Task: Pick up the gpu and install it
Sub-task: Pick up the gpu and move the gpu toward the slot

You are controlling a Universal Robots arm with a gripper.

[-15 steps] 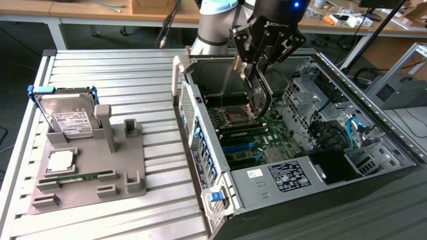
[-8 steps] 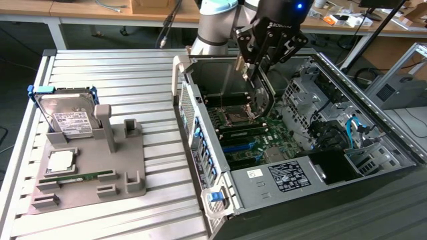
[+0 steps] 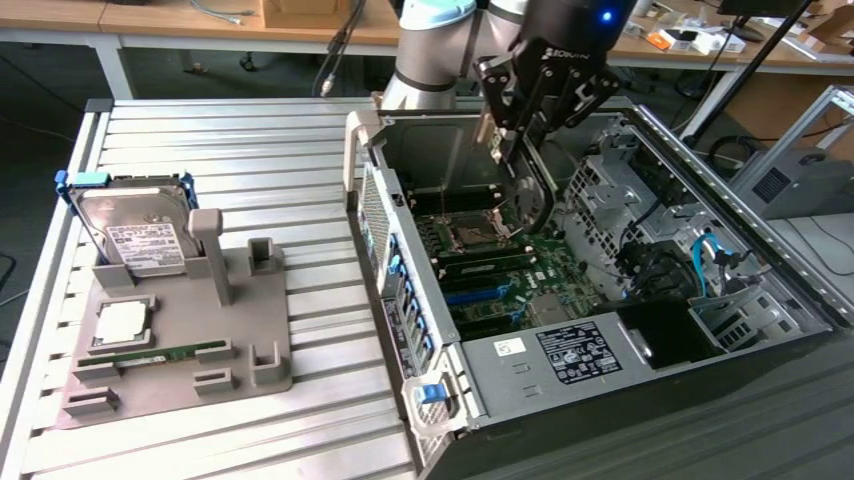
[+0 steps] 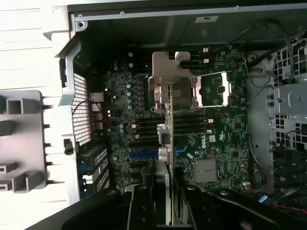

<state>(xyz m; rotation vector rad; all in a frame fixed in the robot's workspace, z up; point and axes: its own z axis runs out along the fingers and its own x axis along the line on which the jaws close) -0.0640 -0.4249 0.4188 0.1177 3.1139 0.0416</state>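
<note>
Slatted table (image 3: pixel 240 140) with open computer case (image 3: pixel 441 150), gpu (image 4: pixel 165 91) tight between jaws (motherboard (image 4: pixel 225 139) underneath)

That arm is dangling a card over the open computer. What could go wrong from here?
The gpu hangs on edge, pinched at one end by the jaws; it could tilt or slip.
Its metal bracket hangs over the motherboard near the processor socket; lowered off line, it might scrape parts instead of meeting a slot.
</note>
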